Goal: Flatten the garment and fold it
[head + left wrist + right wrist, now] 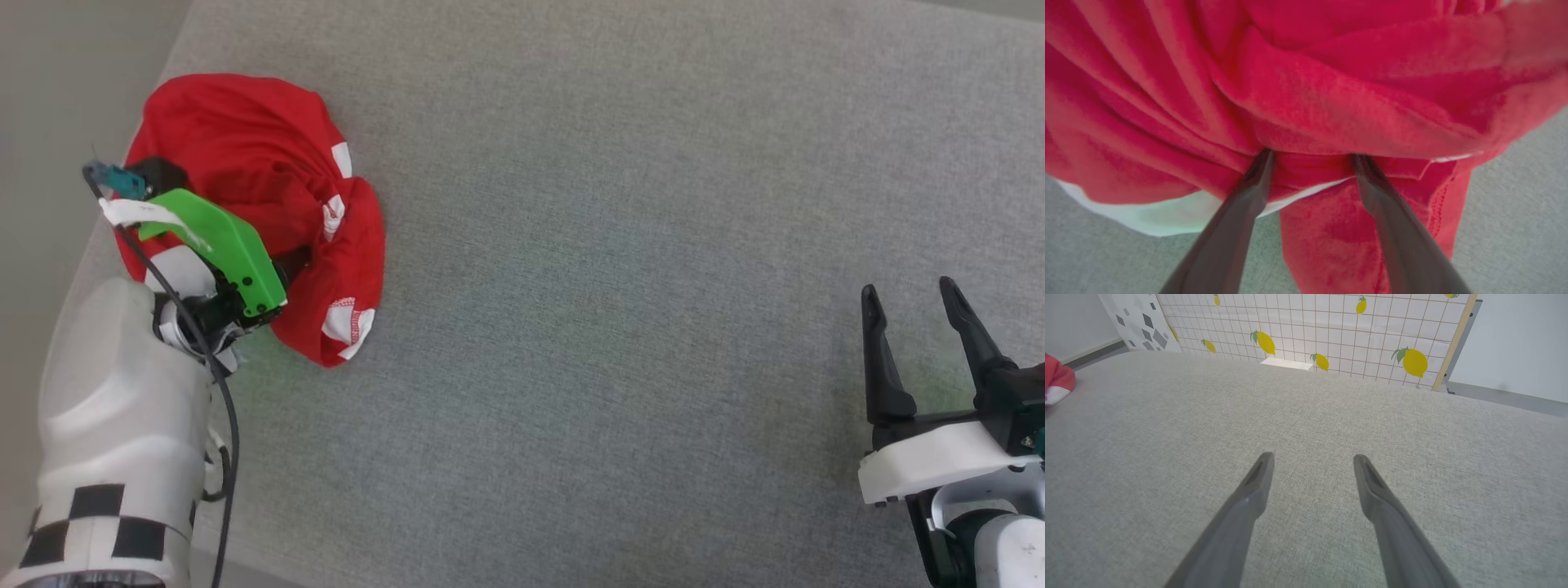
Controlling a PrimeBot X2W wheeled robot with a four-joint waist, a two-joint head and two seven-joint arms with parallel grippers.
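The garment (245, 155), red shorts with white stripes, lies bunched in a heap near the far left edge of the grey surface. My left gripper (1310, 157) is open, its fingertips (1263, 163) pushed in under a thick red fold, with a red and white layer lying between the two fingers. From the head, the arm's green wrist cover (220, 245) hides most of those fingers. My right gripper (908, 287) hovers open over bare surface at the lower right, far from the shorts. In the right wrist view the right gripper (1310, 457) holds nothing, and a bit of the garment (1057, 381) shows at the left edge.
The grey fabric-covered surface (612, 245) stretches wide between the two arms. Its left edge (106, 229) runs close beside the shorts. A gridded wall panel with lemon prints (1331, 330) stands beyond the far edge.
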